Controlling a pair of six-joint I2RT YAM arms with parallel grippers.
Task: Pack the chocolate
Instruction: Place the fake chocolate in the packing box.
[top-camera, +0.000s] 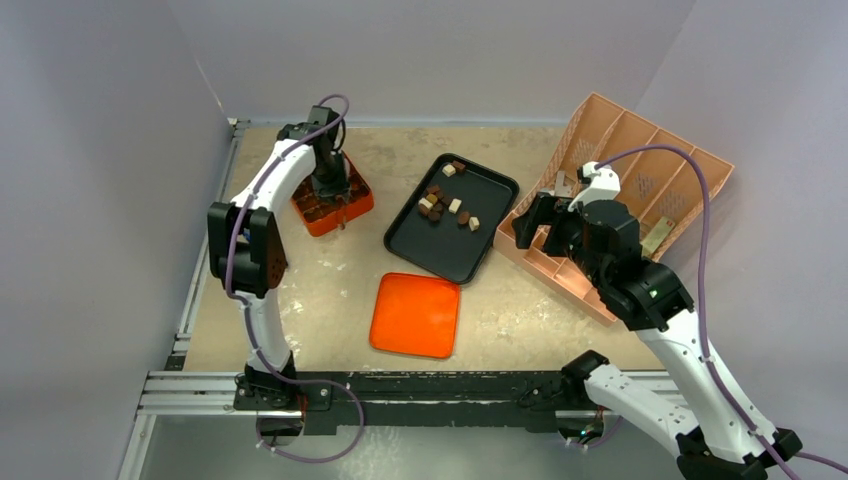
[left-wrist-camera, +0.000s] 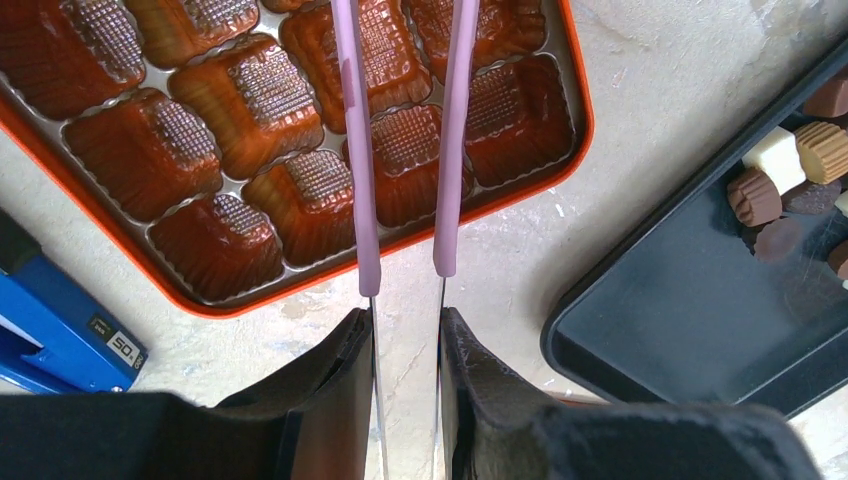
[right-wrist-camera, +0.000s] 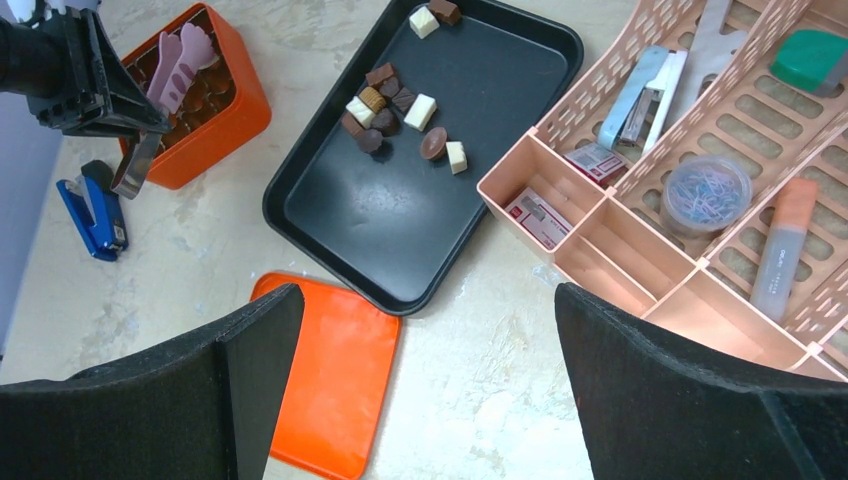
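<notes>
The chocolate (top-camera: 445, 205) is several tiny dark, mid-brown and cream pieces at the far end of the black tray (top-camera: 450, 250); it also shows in the left wrist view (left-wrist-camera: 780, 185) and right wrist view (right-wrist-camera: 395, 105). My left gripper (top-camera: 337, 195) (left-wrist-camera: 405, 320) is shut on metal tongs (left-wrist-camera: 358, 150) with pink tips, held over the orange compartmented box (top-camera: 350, 212) (left-wrist-camera: 240, 150). The compartments in view are empty and nothing is between the tips. My right gripper (top-camera: 533, 222) (right-wrist-camera: 428, 295) is open and empty, right of the tray.
An orange lid (top-camera: 415, 315) (right-wrist-camera: 330, 370) lies flat in front of the tray. A pink organizer (top-camera: 640, 165) (right-wrist-camera: 600, 90) with office items stands at the right. A blue stapler (left-wrist-camera: 60, 340) (right-wrist-camera: 95, 215) lies left of the box.
</notes>
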